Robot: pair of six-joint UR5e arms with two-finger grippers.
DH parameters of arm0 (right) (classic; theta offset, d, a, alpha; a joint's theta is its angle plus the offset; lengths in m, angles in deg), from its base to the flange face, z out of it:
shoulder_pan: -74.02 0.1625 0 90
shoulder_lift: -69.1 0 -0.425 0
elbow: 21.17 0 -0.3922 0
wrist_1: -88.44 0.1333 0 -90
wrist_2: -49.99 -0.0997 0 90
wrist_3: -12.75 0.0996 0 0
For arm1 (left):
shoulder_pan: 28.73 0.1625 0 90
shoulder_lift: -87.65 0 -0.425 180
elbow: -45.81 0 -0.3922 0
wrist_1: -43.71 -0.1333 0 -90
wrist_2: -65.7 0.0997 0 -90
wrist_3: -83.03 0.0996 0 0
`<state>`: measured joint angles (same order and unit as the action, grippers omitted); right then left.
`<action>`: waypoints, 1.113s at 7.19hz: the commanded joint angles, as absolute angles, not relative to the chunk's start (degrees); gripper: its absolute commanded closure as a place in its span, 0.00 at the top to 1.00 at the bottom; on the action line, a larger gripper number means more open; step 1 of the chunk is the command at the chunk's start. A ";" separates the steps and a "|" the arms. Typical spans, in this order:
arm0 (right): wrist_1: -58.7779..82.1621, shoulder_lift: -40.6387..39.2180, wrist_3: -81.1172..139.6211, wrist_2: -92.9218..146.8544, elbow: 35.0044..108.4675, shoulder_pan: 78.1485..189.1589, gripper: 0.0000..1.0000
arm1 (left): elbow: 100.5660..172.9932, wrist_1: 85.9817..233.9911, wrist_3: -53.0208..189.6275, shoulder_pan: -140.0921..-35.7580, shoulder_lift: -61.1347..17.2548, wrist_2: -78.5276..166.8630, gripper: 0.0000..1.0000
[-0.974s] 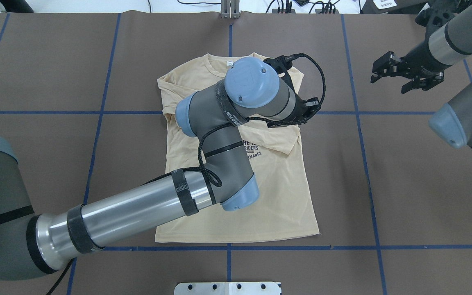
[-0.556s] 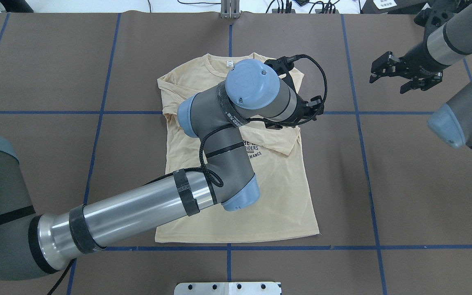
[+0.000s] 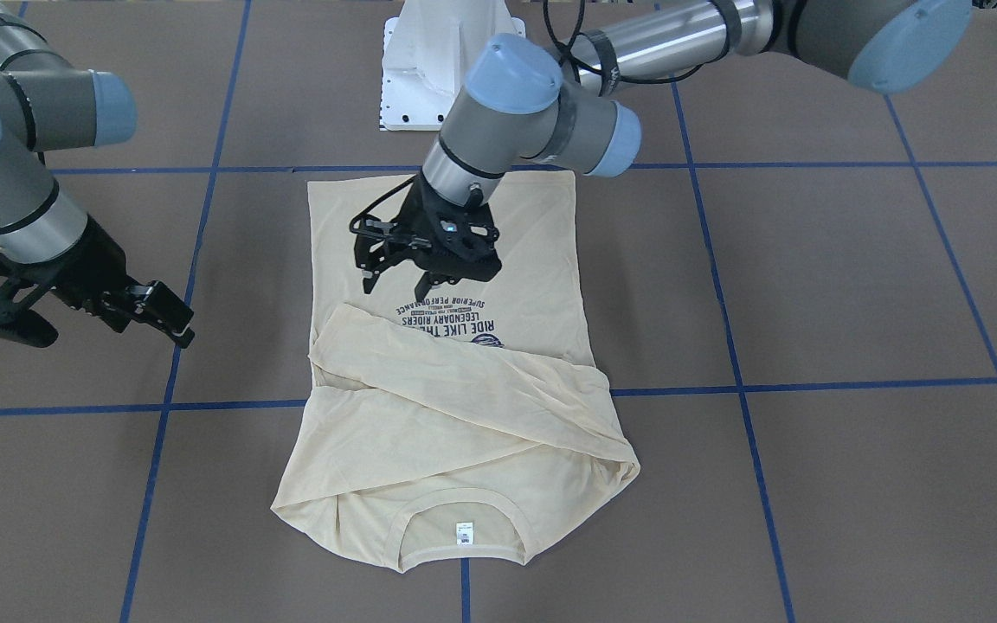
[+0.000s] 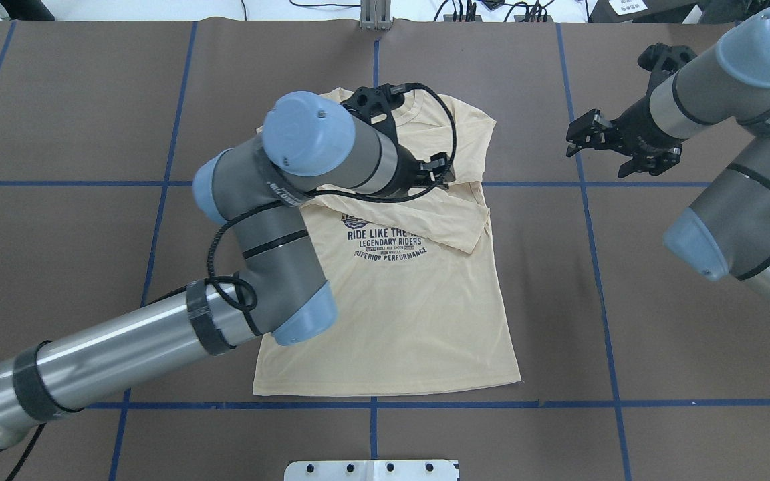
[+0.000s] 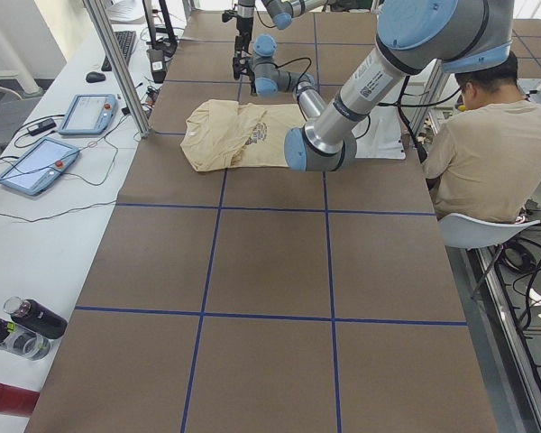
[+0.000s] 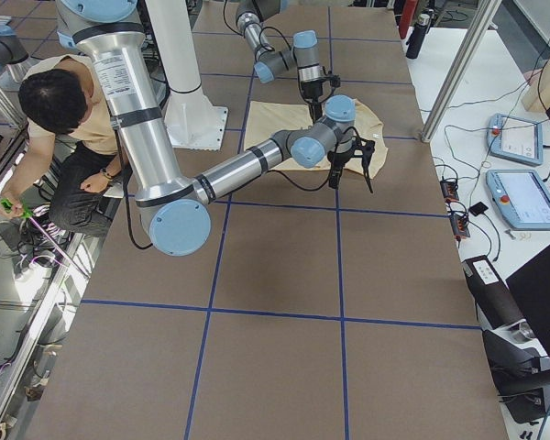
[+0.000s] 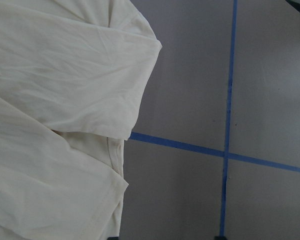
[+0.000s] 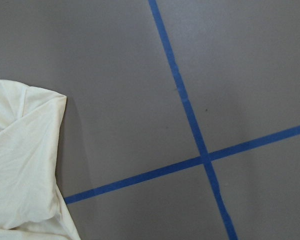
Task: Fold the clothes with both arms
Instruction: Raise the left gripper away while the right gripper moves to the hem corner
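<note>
The shirt lies flat and face up in the middle of the surface. Its collar points away from the robot and its hem lies close to the robot. Both sleeves are already laid across the chest, one over the other, and they cover the top of the print. The lower body is spread out with only small wrinkles.

I judge the cloth to be thin, light and very soft. It will hang and crease as soon as it is lifted, and a single layer may slide over the layer below, so a pinch must catch all layers together. It is not fragile. For the next fold, good places to hold seem to be the two corners of the hem, or the two shoulders beside the collar, one for each arm, so that the edge rises evenly.

The left gripper hangs above the shirt near the print. Its fingers are apart and nothing is between them. It seems to be raised a little over the cloth and not touching it, though the exact height is hard to tell. The right gripper is off to the side, over the bare surface just beside the shirt's shoulder. Its fingers are spread wide, and it holds and touches nothing.
</note>
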<state>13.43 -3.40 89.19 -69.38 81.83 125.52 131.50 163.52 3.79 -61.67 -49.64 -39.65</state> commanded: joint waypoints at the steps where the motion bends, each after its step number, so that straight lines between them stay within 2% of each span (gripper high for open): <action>1: 13.38 -5.77 102.07 -63.33 88.66 116.78 0.96 | 143.86 158.67 18.02 -66.58 -37.12 -41.77 0.71; 4: 13.29 -12.96 114.12 -53.41 97.46 101.24 0.92 | 150.99 159.11 29.75 -75.21 -24.18 -50.14 0.71; 5: 13.29 -13.69 119.31 -46.06 98.44 94.74 0.90 | 150.75 158.93 29.86 -75.83 -23.53 -51.18 0.71; 8: 13.47 -15.36 123.05 -37.85 97.40 85.82 0.88 | 150.40 158.67 31.44 -76.98 -21.68 -54.45 0.72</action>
<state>13.33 -14.78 121.94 -41.94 98.04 89.09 150.43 158.67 31.23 -76.82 -22.42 -53.87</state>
